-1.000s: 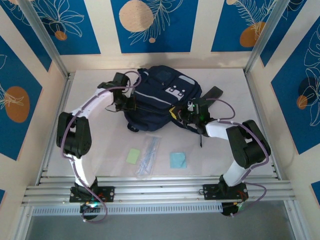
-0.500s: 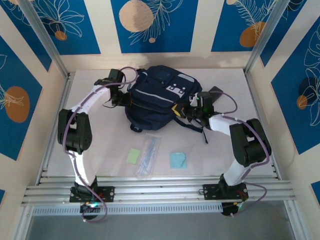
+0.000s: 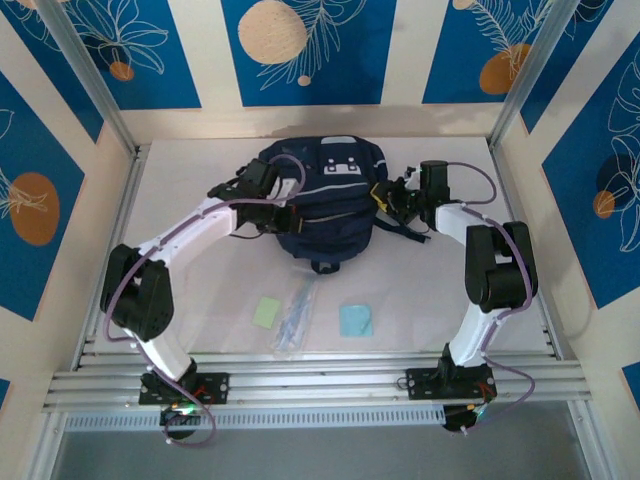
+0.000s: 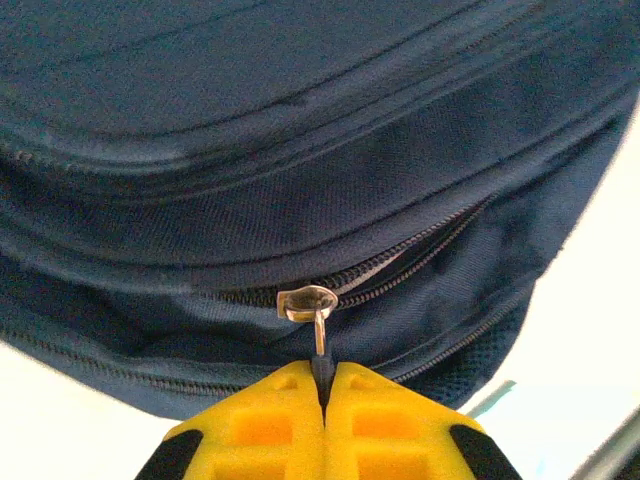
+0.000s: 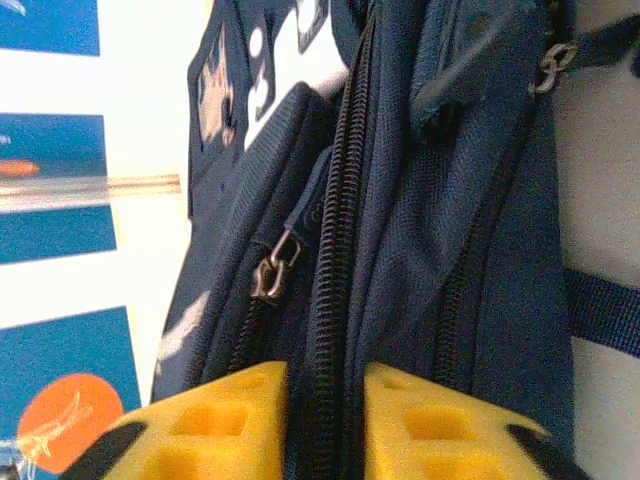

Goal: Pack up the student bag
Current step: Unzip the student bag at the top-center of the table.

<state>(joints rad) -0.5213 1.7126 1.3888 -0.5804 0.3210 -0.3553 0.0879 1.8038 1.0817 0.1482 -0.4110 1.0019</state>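
Item: student bag [image 3: 325, 195], which you have swung to the back middle of the bench [image 3: 420, 300]; left gripper [image 4: 322, 385] pinching its zipper pull [image 4: 319, 340], right gripper [image 5: 325, 378] newly spread astride a zipped seam, while the left one's zip is already partly open.

Wrist views crop student bag [image 4: 300, 150]; clear packet [image 3: 297, 312] contents too small.
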